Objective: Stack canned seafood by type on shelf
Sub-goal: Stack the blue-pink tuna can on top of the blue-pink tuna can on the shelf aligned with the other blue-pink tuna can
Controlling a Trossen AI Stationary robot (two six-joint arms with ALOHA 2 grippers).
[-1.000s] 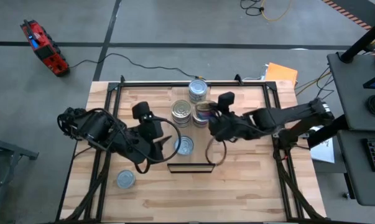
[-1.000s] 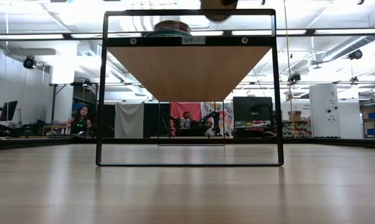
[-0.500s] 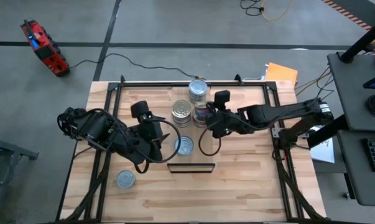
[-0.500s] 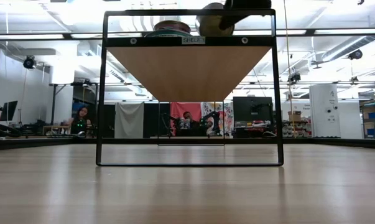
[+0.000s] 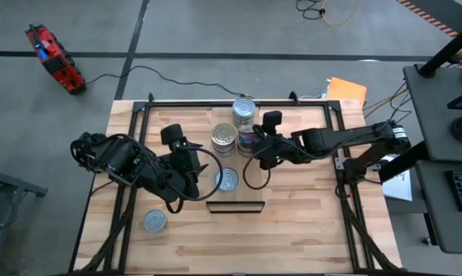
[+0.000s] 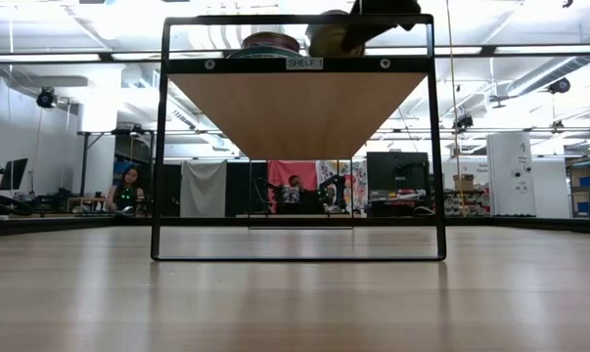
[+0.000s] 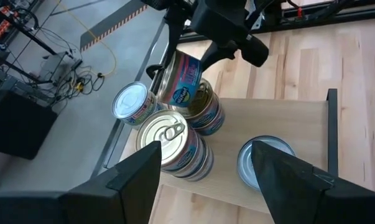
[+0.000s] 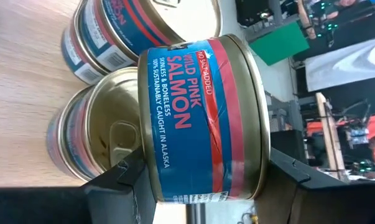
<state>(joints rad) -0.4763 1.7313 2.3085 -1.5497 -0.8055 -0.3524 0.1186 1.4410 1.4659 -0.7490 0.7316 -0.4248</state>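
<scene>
The shelf stands mid-table, and its board sits high in the low view. On it are a gold-topped stack, a silver-topped tin, a pale-topped tin and a second gold-topped stack. My right gripper is shut on a blue and red salmon tin, held over that second stack. My left gripper hangs open above the shelf's near-left part, with nothing between its fingers. One more pale-topped tin rests on the table at the near left. My right gripper pinches the salmon tin across its two flat ends, one finger on each. The fingers come slanting down from the table's right side. The tin is steeply tilted, its label wall showing, just over the stack's top. Whether it touches that stack I cannot tell.
A black metal frame runs round the table's edges. The shelf's dark posts stand at its near corners. Cable loops hang from both arms over the shelf. Bare table lies along the near edge.
My right gripper has come down with the salmon tin and shifted a little toward the table's left, bringing it over the gold-topped stack. In the low view the tin has sunk to just above the shelf board. My left arm has kept still.
</scene>
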